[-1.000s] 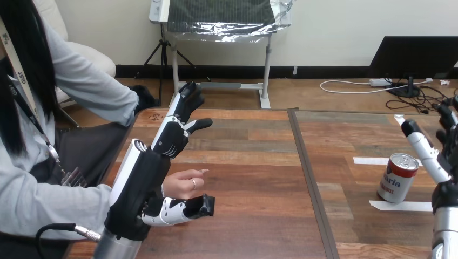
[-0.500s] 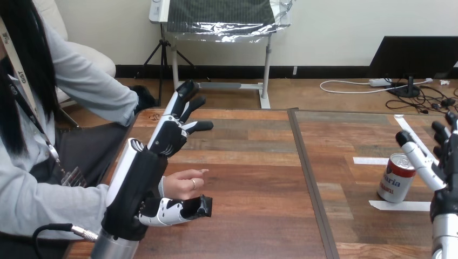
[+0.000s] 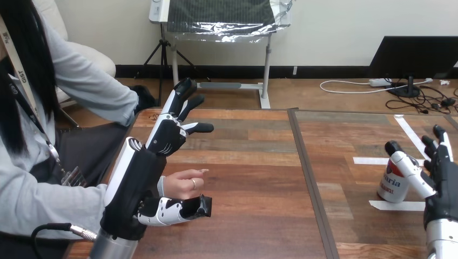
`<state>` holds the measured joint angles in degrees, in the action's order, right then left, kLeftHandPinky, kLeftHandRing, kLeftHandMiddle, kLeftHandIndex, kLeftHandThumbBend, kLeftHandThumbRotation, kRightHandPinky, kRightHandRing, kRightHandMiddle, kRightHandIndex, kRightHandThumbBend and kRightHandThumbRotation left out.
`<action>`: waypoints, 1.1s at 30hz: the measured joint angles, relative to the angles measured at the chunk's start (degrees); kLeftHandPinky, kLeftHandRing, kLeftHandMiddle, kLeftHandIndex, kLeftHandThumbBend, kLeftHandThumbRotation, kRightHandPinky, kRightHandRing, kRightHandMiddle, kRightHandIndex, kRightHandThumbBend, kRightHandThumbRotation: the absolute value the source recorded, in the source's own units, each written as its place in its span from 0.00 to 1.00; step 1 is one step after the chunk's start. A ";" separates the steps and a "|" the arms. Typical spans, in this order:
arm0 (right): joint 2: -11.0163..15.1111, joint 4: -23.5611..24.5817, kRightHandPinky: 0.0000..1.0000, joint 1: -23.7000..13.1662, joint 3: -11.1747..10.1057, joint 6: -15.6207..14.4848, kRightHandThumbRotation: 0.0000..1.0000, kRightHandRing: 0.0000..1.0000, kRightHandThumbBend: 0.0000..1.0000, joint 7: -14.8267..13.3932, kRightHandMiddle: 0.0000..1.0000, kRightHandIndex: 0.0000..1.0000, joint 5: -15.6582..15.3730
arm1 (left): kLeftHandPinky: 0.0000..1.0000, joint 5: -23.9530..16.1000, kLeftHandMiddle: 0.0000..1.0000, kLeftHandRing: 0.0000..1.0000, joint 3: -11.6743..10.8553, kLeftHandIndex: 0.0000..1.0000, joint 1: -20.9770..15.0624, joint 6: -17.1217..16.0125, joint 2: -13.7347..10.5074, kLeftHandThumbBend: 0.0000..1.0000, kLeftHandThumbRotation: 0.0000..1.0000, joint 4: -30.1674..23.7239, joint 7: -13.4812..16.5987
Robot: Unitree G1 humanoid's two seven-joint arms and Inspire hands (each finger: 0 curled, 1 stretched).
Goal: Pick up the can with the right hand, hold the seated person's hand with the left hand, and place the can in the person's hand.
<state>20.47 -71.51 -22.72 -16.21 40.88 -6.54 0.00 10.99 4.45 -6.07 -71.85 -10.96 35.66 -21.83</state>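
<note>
Right hand (image 3: pixel 438 181), fingers straight and apart (clasping nothing), its thumb crossing the top of the upright can (image 3: pixel 390 187) on the table (image 3: pixel 259 178), far right. Left hand (image 3: pixel 135 186) open too, the person's hand (image 3: pixel 181 184) lying on the table below it.

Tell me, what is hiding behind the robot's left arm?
Part of the person's forearm. The hand and wrist stick out past the left arm.

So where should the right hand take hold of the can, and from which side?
Grip the can around the middle of its round side wall, coming in from its right, where the open right hand is. It stands upright on the table, so thumb and fingers can probably wrap opposite sides.
</note>
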 measured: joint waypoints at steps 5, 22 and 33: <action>0.00 -0.41 0.92 0.00 0.26 -0.65 0.55 0.96 1.00 -0.26 0.94 0.99 -0.42 | 0.75 0.11 1.00 0.94 -0.01 1.00 0.04 -0.05 -0.03 1.00 0.68 -0.12 -0.13; -0.04 -1.27 0.91 0.01 1.68 -2.43 0.57 0.95 1.00 -1.47 0.94 1.00 -2.08 | 0.75 0.21 1.00 0.95 -0.04 1.00 0.21 -0.14 -0.03 1.00 0.68 -0.65 -0.24; -0.09 -1.48 0.92 0.01 1.74 -3.41 0.58 0.95 1.00 -0.31 0.95 1.00 -1.89 | 0.75 0.77 1.00 0.95 -0.05 0.99 0.32 -0.18 -0.06 1.00 0.67 -1.18 -0.79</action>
<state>20.38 -72.99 -22.71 -14.47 37.47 -6.86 -1.89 11.76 4.41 -5.75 -72.03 -11.01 34.47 -22.61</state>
